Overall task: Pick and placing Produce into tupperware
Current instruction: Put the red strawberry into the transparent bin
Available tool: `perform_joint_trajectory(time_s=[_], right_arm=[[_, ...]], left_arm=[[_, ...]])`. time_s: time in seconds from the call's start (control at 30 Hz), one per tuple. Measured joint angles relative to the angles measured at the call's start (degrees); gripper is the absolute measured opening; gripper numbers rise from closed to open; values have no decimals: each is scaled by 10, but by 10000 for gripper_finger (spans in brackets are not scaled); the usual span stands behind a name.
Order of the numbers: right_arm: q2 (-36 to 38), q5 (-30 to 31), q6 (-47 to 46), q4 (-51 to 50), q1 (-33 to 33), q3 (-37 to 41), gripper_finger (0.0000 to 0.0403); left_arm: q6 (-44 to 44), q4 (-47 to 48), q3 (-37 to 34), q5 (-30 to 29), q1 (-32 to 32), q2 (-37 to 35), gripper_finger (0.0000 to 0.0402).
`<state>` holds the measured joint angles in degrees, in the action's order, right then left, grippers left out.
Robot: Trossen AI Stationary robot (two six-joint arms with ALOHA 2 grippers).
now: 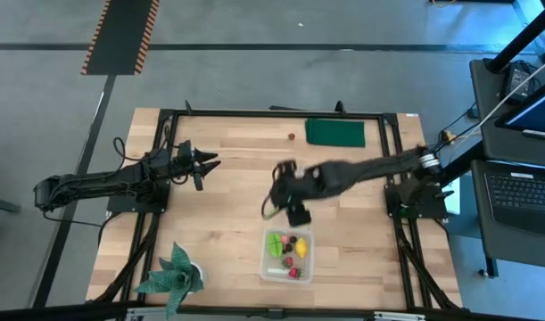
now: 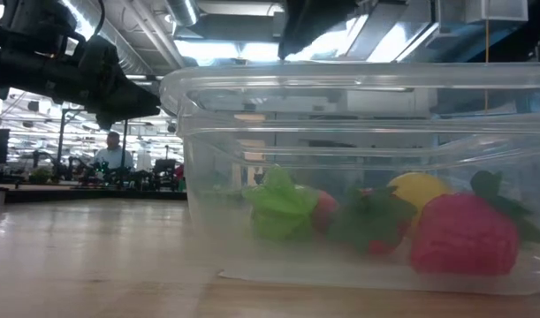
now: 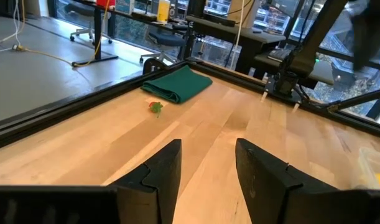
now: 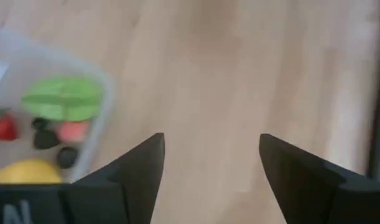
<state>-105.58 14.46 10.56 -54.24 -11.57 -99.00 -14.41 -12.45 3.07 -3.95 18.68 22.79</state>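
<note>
The tupperware (image 1: 287, 254) sits on the wooden table (image 1: 227, 192) near its front edge, holding the produce: a light green piece (image 1: 275, 242), a yellow lemon-like piece (image 1: 301, 245), red and pink berries (image 1: 293, 267) and tiny dark ones. One small red and green piece (image 3: 155, 107) lies apart on the table near the dark green pad (image 1: 335, 133) at the back – the left wrist view shows it plainly, while from above it is only a speck.

The right gripper (image 1: 270, 207) is moving fast, high above the table behind the container, its fingers (image 4: 137, 171) spread with nothing between them. The left gripper (image 1: 203, 161) waits well apart at the table's left, fingers also spread and empty.

A teal leafy plant (image 1: 171, 276) stands at the front left corner. The low view looks through the container wall – a pink berry (image 2: 464, 233) nearest – and shows a person (image 2: 113, 152) far behind.
</note>
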Motion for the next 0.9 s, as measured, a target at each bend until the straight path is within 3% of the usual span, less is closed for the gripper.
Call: perform_joint_trajectory(time_s=[0.17, 0.4, 0.7, 0.9], right_arm=[[57, -17, -2, -4, 85, 0, 271], [83, -114, -10, -9, 204, 0, 286], [70, -132, 6, -4, 325, 0, 339], [42, -118, 12, 88, 379, 0, 382]], left_arm=[[0, 0, 0, 0, 0, 0, 151], [0, -1, 0, 0, 0, 0, 149], [0, -1, 0, 0, 0, 0, 140], [0, -2, 0, -25, 0, 0, 147]])
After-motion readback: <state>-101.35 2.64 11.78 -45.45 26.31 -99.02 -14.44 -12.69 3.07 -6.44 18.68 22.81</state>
